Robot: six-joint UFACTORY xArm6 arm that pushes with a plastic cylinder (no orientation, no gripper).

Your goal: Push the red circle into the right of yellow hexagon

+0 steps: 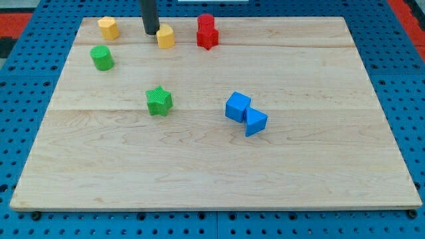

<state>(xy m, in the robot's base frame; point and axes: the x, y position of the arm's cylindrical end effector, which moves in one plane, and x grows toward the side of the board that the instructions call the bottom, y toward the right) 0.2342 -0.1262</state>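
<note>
The red circle stands near the view's top edge of the wooden board, touching the red star just below it. A yellow block that looks heart-shaped lies to the left of the red pair, with a gap between them. A second yellow block sits further left; it looks hexagonal. My tip rests on the board just left of the heart-shaped yellow block, close to it or touching it, and well left of the red circle.
A green circle lies at the upper left and a green star left of the middle. A blue cube and a blue triangle touch each other right of the middle. The board lies on a blue pegboard.
</note>
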